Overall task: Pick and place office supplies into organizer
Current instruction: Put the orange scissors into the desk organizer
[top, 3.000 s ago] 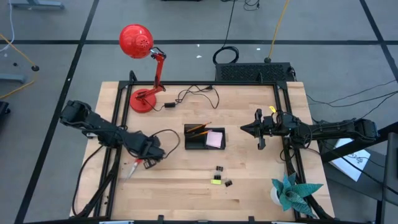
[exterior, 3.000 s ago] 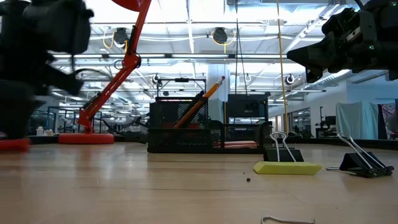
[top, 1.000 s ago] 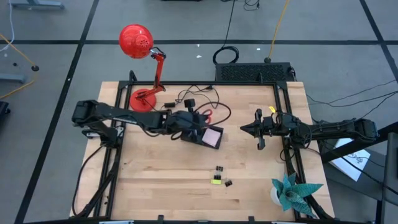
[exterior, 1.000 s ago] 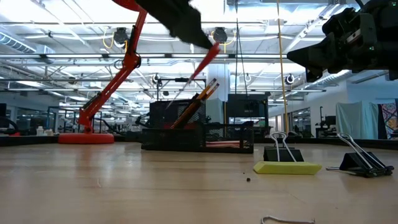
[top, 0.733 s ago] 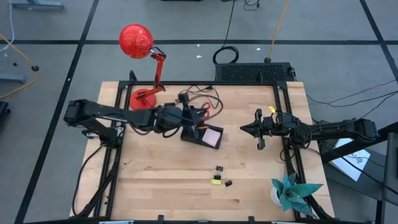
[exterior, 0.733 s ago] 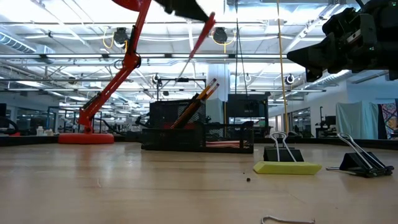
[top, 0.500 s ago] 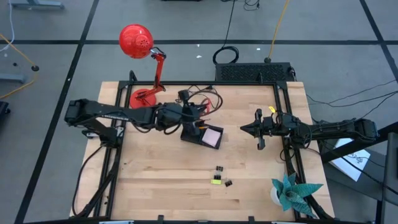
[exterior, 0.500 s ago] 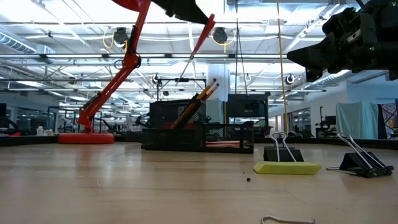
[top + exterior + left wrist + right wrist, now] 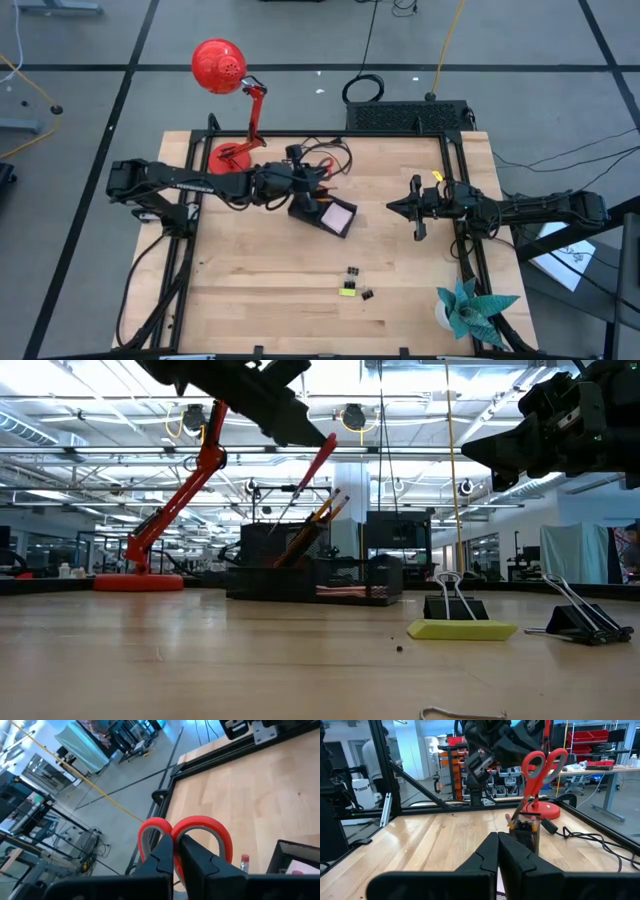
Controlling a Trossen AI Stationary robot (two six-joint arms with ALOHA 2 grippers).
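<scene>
1. Table [image 9: 250,300]: the organizer [image 9: 305,213] is sitting near the centre, skewed to the table edges, with its tall compartment toward the lamp [image 9: 222,70] side and a pink pad [image 9: 338,217] in its low section.
2. Left arm: it is reaching in from the left, and the left gripper [image 9: 300,182] is hanging just beside the tall compartment, on the far side of it.
3. Left gripper: its fingers are pinching the scissors [image 9: 310,475] at the red handles [image 9: 186,831], closed on them.
4. Key relation: the scissors are slanting handles-up, blades-down. In the low view the blade tips are pointing into the tall compartment, alongside the pencils [image 9: 318,525] leaning there. I cannot tell whether the tips are touching the bottom.
5. Judgement: the long axis is already lining up with the compartment mouth, so the coming move is likely a short drop or a release, not a sideways shift.
6. Right arm: it is waiting well apart at the right, and the right gripper [image 9: 416,213] is closed on nothing, pointing toward the organizer.
7. Remaining: binder clips [image 9: 352,272] and a yellow-green piece [image 9: 347,290] are lying on the near part of the table, nearer the right arm than the left.
</scene>
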